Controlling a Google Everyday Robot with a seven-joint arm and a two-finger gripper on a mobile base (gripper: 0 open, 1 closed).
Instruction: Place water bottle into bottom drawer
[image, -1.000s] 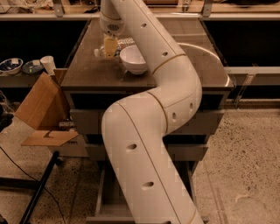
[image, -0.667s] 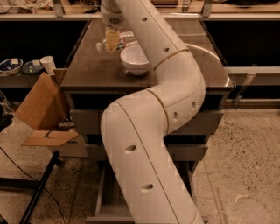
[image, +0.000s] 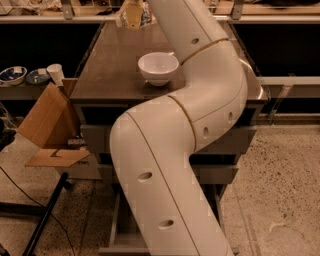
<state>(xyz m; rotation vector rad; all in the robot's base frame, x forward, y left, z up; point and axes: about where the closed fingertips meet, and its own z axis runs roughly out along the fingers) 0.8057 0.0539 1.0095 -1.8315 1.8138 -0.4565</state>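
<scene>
The gripper (image: 133, 14) is at the top edge, over the far side of the cabinet top (image: 110, 65); its grip and the water bottle cannot be told. The white bowl (image: 158, 67) looks empty. The bottom drawer (image: 116, 227), pulled out, is mostly hidden.

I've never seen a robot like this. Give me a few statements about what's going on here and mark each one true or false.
1. A white bowl sits on the cabinet top. True.
2. The pincer is down near the floor. False: it is raised at the upper edge of the picture, over the far end of the cabinet top, beyond the bowl.
3. The robot's arm is black. False: it is white.
4. An open cardboard box stands beside the cabinet. True.
</scene>
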